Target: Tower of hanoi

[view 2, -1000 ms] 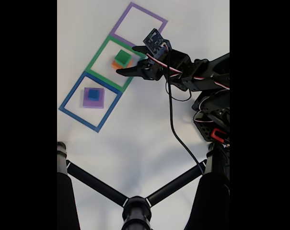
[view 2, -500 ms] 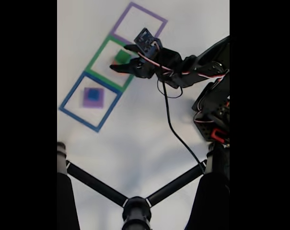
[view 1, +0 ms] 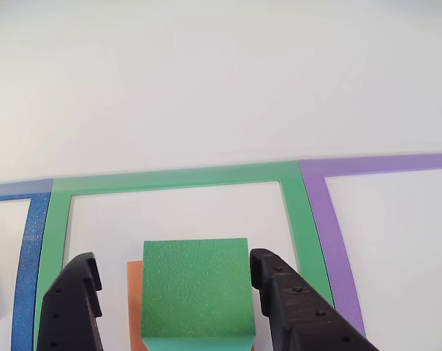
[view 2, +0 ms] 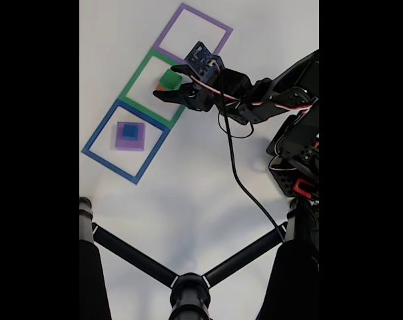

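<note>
Change: gripper (view 1: 175, 285) moved fwd in approx. 1 s, now reaches into green frame (view 2: 136, 97), w/ fingers each side of green block (view 1: 197, 287).
Jaws: released, not yet touching block; gap on both sides.
Green block: sits on orange block (view 1: 134, 292), inside green frame.
Blue cube (view 2: 130, 132): on purple block (view 2: 120, 143), in blue frame (view 2: 98, 159).
Meaning: prob. next is clench + lift green.

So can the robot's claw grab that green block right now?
Probably yes. The gripper is open with one finger on each side of the green block, and the block sits between them. The block rests on the orange block inside the green frame.
</note>
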`<state>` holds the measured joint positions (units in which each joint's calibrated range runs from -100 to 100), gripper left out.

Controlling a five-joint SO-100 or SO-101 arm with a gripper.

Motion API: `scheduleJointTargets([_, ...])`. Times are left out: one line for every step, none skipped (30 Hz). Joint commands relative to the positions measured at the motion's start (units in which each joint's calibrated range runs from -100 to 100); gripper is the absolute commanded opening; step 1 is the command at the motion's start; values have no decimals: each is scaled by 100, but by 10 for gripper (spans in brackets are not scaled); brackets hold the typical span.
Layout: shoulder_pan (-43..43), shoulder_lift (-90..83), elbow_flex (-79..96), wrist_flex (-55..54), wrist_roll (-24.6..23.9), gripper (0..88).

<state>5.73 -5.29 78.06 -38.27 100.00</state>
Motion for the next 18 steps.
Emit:
scheduleJointTargets([-112,-144,22,-143,0,177])
scheduleJointTargets([-127,-144,31,-143,0,172])
scheduleJointTargets([-143,-144,40,-143,0,169])
scheduleJointTargets([-150,-144,49,-143,0,166])
scheduleJointTargets([-165,-144,49,-143,0,161])
scheduleJointTargets([-181,-144,49,-143,0,154])
scheduleJointTargets([-188,-144,49,-143,0,146])
scheduleJointTargets([-188,-144,58,-143,0,139])
scheduleJointTargets([-196,-144,58,-143,0,131])
scheduleJointTargets([-196,-144,58,-143,0,124])
scheduleJointTargets([-204,-144,58,-143,0,117])
scheduleJointTargets([-204,-144,58,-143,0,109])
scheduleJointTargets([-211,-144,58,-143,0,102])
scheduleJointTargets([-219,-144,58,-143,0,94])
scheduleJointTargets([-219,-152,58,-143,0,88])
scheduleJointTargets([-219,-160,58,-143,0,80])
scheduleJointTargets([-219,-176,58,-143,0,75])
scheduleJointTargets([-226,-184,58,-135,0,73])
